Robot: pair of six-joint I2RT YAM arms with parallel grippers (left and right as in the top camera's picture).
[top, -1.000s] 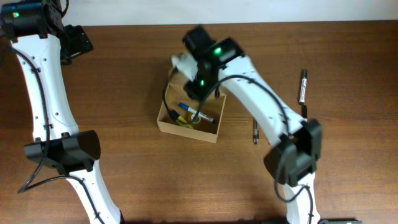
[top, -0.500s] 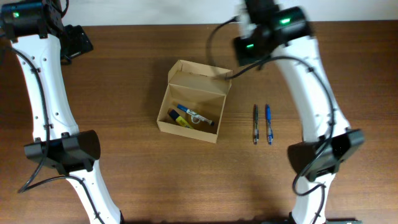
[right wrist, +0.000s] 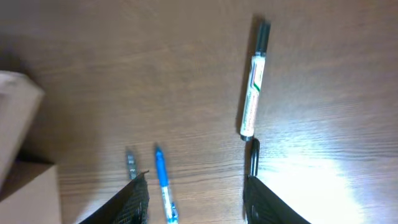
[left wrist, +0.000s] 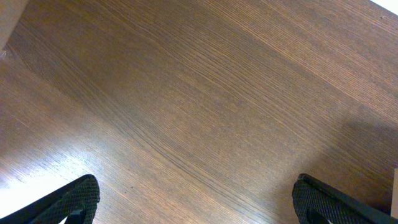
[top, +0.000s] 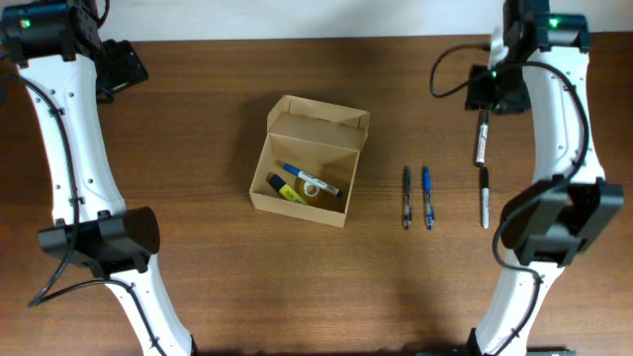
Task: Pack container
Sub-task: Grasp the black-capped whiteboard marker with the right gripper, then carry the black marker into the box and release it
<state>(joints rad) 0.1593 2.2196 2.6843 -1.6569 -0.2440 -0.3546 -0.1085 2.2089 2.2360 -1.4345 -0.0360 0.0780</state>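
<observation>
the container (top: 315, 123) sits near the middle of the desk (top: 213, 287), its flap lid standing open at the far side. inside lie a few pens (top: 309, 182), among them a yellow highlighter (top: 289, 194).

the right pincer (top: 492, 91) hangs over the far right part of the desk, well apart from the container and to its right. in the right wrist view its two fingers (right wrist: 133, 200) stand apart at the bottom edge, with a blue pen showing between them. a corner of the container (right wrist: 17, 180) shows at the left edge of that view.

between the container and the right pincer lie a dark pen (top: 406, 197) and a blue pen (top: 427, 197), side by side and parallel. further right, just under the pincer, lies a white marker (top: 481, 137) with a black cap, and nearer the front edge, almost in line with it, a black pen (top: 484, 197).

the left pincer (top: 125, 65) is at the far left corner of the desk, well apart from the container. in the left wrist view its fingers (left wrist: 69, 200) are spread wide, with only wood grain between them.
</observation>
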